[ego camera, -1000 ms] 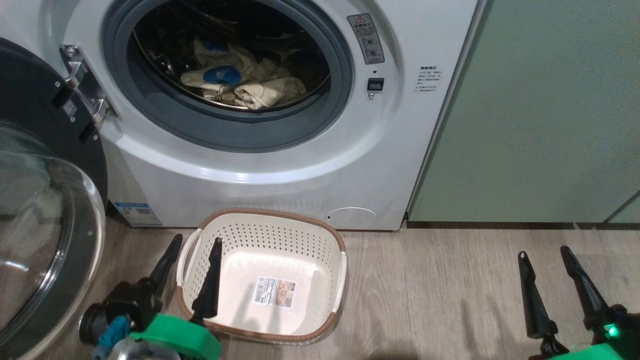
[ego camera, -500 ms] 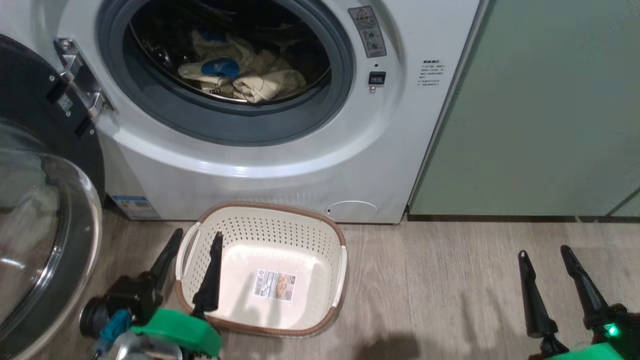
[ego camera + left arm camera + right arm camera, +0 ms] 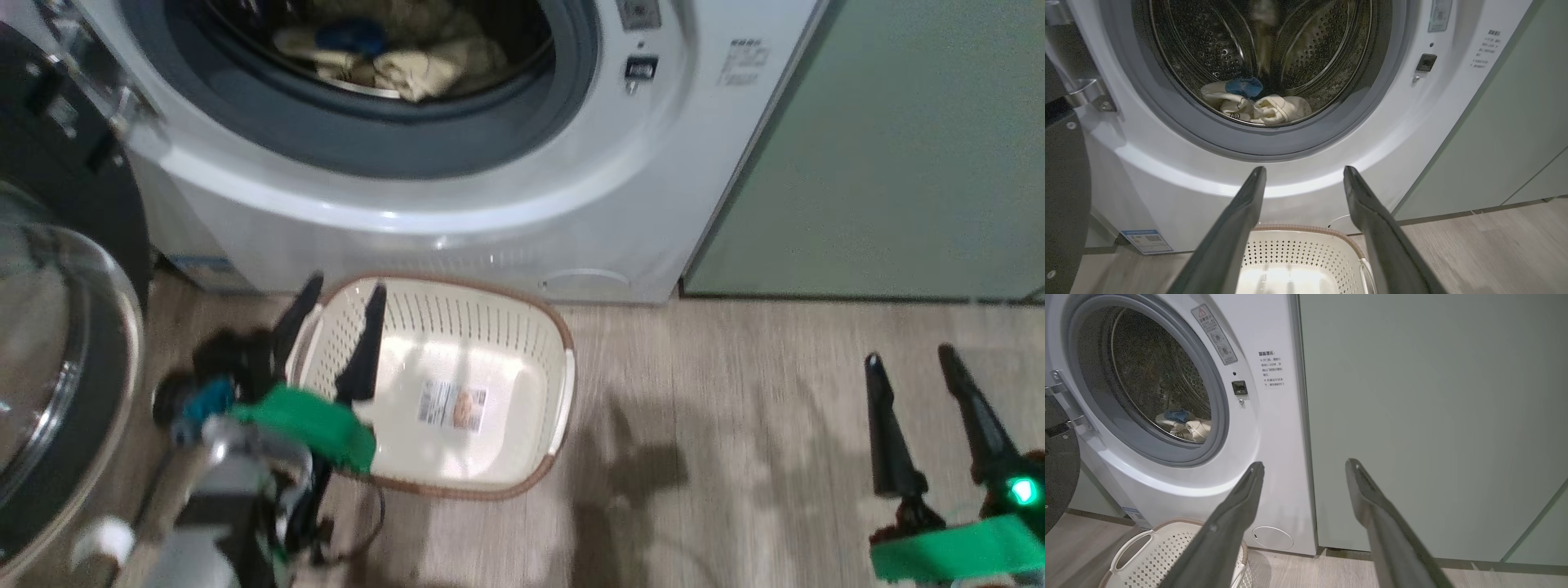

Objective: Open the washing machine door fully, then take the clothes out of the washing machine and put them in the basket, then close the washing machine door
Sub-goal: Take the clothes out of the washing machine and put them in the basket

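Clothes (image 3: pixel 1255 104): bunched low inside washing machine (image 3: pixel 1306 175), not yet removed. Washing machine door (image 3: pixel 49 392): swung wide, left of machine. Basket (image 3: pixel 563 359): empty, before machine. Left pincer (image 3: pixel 347 286): spread, empty, advanced toward machine over last second; reach likely starting. Right pincer (image 3: pixel 910 357): spread, idle.

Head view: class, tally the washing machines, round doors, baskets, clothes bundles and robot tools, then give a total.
Washing machine: 1
Round door: 1
Basket: 1
Clothes bundle: 1
Tools: 2, the left tool and the right tool
Total: 6
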